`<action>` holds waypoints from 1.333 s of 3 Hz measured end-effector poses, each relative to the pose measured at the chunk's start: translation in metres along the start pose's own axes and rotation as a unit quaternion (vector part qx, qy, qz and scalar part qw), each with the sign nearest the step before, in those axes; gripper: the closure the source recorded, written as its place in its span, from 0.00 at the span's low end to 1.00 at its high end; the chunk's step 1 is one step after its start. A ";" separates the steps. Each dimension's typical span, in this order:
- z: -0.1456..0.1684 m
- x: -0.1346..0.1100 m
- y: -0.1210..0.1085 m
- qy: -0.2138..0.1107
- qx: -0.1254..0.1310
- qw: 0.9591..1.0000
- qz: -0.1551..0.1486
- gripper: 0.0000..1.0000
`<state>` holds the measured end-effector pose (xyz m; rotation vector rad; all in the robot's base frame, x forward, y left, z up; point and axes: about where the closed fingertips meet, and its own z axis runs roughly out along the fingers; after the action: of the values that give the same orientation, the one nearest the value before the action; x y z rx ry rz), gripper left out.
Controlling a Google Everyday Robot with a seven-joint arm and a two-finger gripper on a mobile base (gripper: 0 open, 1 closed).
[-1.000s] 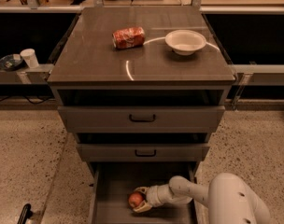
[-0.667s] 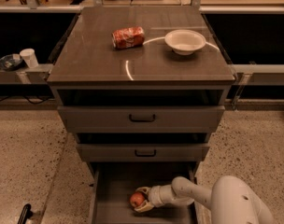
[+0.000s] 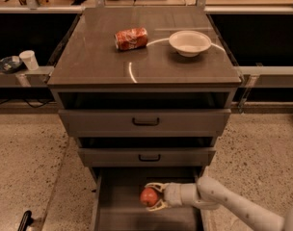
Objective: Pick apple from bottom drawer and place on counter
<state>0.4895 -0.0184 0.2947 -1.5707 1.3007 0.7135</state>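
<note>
The apple (image 3: 147, 197), red-orange and round, is inside the open bottom drawer (image 3: 117, 215), between my gripper's fingers. My gripper (image 3: 151, 196) reaches in from the right on a white arm and is shut on the apple, one finger above it and one below. The apple looks held slightly above the drawer floor. The counter (image 3: 98, 57) is the glossy grey-brown top of the cabinet, well above the gripper.
A red-and-white can (image 3: 131, 38) lies on its side on the counter beside a white bowl (image 3: 189, 43). Two closed drawers with black handles (image 3: 145, 122) sit above the open one. A paper cup (image 3: 29, 59) stands on a ledge at the left.
The apple and the gripper have moved up and slightly right together inside the bottom drawer. The can and bowl have not moved.
</note>
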 end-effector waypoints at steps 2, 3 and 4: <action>-0.182 -0.156 -0.008 -0.009 0.017 0.994 -0.109 1.00; -0.243 -0.204 -0.044 0.009 0.031 0.995 -0.095 1.00; -0.279 -0.263 -0.080 0.050 0.053 0.994 -0.085 1.00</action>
<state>0.4605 -0.1667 0.6558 -1.6245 1.2385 0.4563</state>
